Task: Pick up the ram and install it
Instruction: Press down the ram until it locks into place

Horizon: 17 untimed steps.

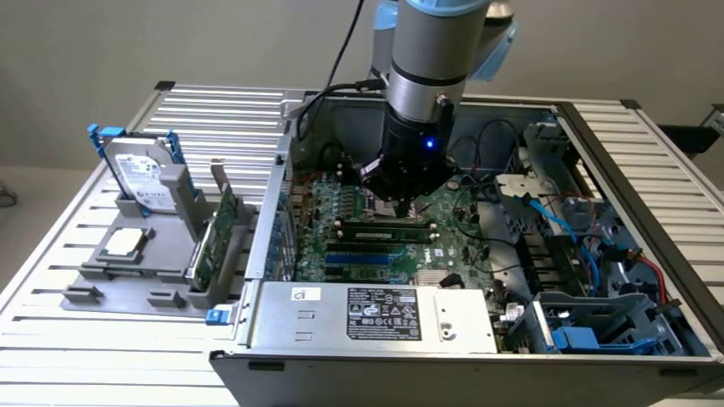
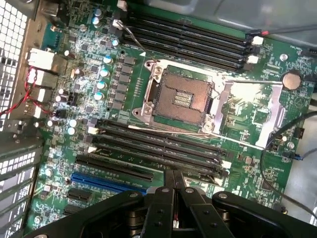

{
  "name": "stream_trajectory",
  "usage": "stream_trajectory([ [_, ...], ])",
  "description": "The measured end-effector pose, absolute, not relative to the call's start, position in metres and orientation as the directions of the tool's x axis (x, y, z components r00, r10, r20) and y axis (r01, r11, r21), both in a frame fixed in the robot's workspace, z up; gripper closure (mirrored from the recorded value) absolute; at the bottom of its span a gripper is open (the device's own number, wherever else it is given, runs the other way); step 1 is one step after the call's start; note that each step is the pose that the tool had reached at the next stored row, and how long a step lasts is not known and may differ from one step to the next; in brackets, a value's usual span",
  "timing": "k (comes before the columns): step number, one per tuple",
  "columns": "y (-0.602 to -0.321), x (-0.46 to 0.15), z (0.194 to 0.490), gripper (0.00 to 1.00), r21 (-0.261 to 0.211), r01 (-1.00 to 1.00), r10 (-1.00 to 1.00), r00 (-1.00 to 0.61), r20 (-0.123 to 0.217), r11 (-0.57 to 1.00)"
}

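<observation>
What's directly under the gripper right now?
Under the shut gripper lie the motherboard's black memory slots, with a ram stick seated there in the exterior view. The gripper itself covers the spot beneath its tips.

Even, diffuse room light fell from above; glare washed out the metal socket lever plate, and the gripper appeared dark and soft.

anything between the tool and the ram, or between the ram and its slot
Nothing visible. The shut black tool hangs right over the long narrow green ram stick, which appears to stand already in a slot on the green motherboard. Whether they touch is hidden.
</observation>
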<state>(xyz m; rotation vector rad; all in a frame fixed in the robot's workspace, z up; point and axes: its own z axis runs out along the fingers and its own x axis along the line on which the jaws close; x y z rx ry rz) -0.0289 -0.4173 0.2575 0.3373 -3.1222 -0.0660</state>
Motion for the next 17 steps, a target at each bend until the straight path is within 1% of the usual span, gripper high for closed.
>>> stream_trajectory([
  [9, -0.4174, -0.0289, 0.2577, 0.89, 0.042, -0.096, -0.096, -0.995, -0.004, 0.994],
  [17, -0.4174, -0.029, 0.2577, 0.89, 0.044, -0.096, -0.096, -0.995, -0.006, 0.994],
])
